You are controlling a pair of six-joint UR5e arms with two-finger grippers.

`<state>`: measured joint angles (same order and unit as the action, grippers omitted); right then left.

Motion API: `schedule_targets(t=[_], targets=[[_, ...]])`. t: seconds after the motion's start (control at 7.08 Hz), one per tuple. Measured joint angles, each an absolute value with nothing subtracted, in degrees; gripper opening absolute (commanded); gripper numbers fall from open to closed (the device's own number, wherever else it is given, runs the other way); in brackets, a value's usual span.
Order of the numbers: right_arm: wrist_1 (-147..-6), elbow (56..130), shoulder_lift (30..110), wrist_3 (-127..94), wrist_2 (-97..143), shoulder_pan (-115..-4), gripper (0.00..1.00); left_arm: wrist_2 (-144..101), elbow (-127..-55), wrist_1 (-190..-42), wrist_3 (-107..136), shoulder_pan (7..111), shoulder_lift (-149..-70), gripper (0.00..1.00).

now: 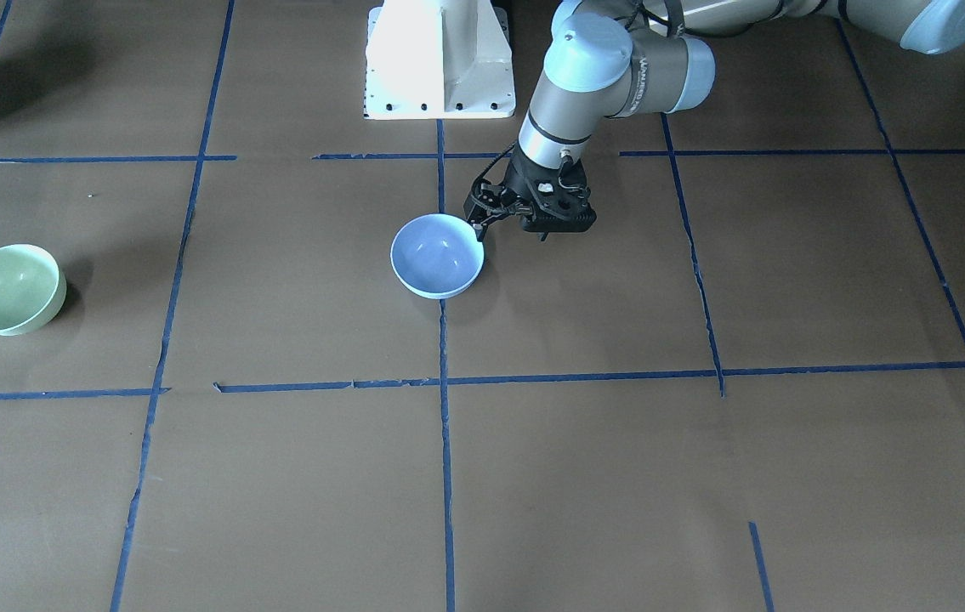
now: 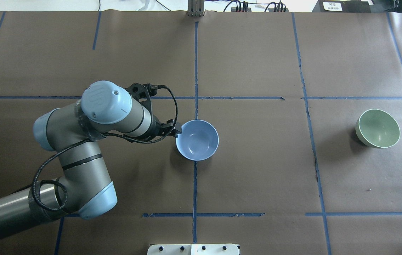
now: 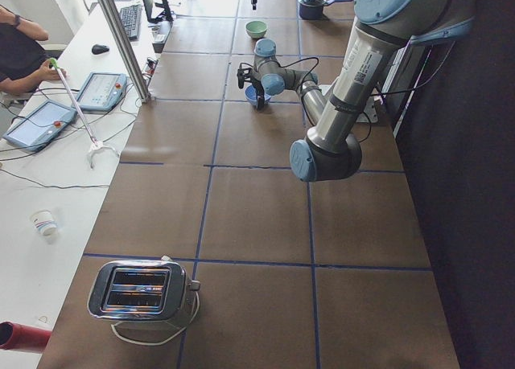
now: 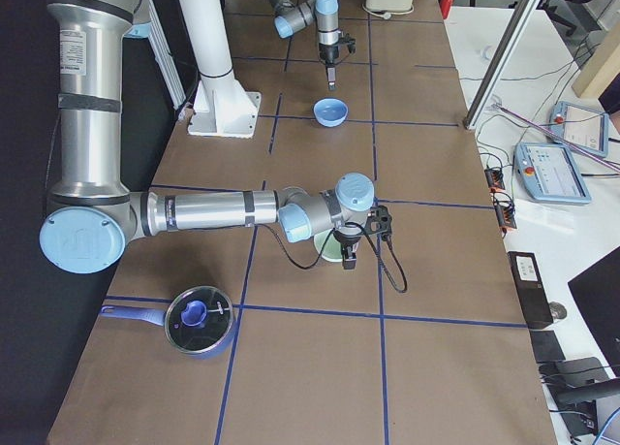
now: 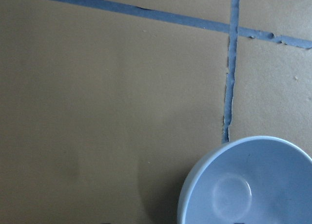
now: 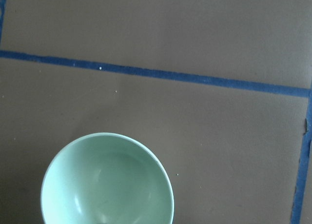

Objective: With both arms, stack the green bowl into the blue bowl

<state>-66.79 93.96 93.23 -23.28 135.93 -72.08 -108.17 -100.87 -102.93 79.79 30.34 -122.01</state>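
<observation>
Blue bowl (image 1: pixel 437 255): upright at table centre, placed to receive.
Green bowl (image 1: pixel 10 289): well apart, on the right arm's side.
Left gripper (image 1: pixel 479 226): above the blue rim, whether steadying indiscernible; open.
Right gripper (image 4: pixel 348 261): above the green bowl, probably for pickup; open.

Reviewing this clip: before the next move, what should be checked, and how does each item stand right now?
1. Green bowl upright and empty: ok.
2. Blue bowl upright and empty: ok.
3. Left gripper at the blue bowl's rim: not ok, it is in the air above it.
4. Left gripper closed on that rim: not ok, it is open.
5. Right gripper holding the green bowl: not ok; it is open above the bowl.
6. Green bowl stacked in the blue bowl: not ok, they sit far apart.
</observation>
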Motion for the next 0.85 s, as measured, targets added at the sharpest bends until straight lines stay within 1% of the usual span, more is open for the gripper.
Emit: schedule_targets(t=[0.14,0.28,0.42,0.57,0.85], targets=[[-57.4,90.01,92.89,-31.37,133.57,-69.27,0.9,-108.19,-101.87,-102.87,79.85,30.73,-121.02,0.99],[-50.23,86.2,92.78,-36.06,132.27,-67.11,0.75,-108.19,-102.17,-102.85,79.88,30.96,-120.68,0.99],[-45.21,83.13,92.77,-38.09,131.99,-65.95,0.24,-108.2,-102.26,-102.84,79.91,31.06,-120.56,0.99],[-42.65,81.74,92.88,-38.96,132.21,-65.5,0.0,-108.18,-102.33,-102.83,79.95,31.08,-120.49,0.99],[-41.3,81.03,93.15,-39.54,132.38,-64.86,0.0,-108.12,-102.48,-102.83,80.0,31.08,-120.46,0.99]])
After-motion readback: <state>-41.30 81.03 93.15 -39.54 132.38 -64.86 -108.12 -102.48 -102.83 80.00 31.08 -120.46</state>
